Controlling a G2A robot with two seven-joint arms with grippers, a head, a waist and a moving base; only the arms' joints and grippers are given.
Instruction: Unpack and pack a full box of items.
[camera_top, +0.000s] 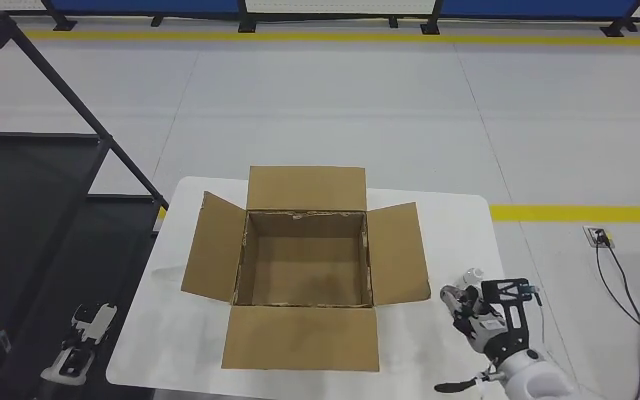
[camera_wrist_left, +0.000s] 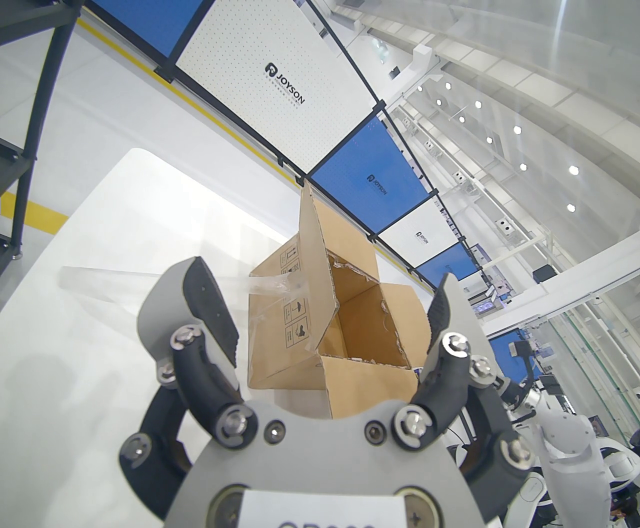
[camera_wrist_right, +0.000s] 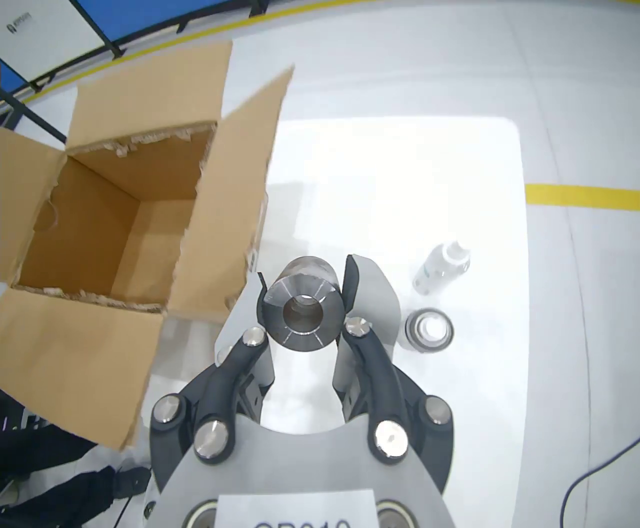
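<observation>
An open cardboard box (camera_top: 305, 265) stands mid-table with all flaps folded out; its floor (camera_wrist_right: 95, 235) shows bare cardboard. My right gripper (camera_wrist_right: 302, 285) hangs over the table to the right of the box, shut on a grey metal cylinder (camera_wrist_right: 304, 312) with a hole through its end. The same gripper (camera_top: 465, 302) sits near the table's front right corner. My left gripper (camera_wrist_left: 322, 272) is open with nothing between its fingers, facing the box (camera_wrist_left: 345, 320) from a distance. It (camera_top: 88, 328) hangs beyond the table's front left corner.
On the table beside the right gripper, a clear bottle (camera_wrist_right: 442, 267) and a small round tin (camera_wrist_right: 428, 330) stand. A strip of clear tape (camera_wrist_left: 272, 287) hangs off the box's side. A black metal frame (camera_top: 70, 110) stands to the left.
</observation>
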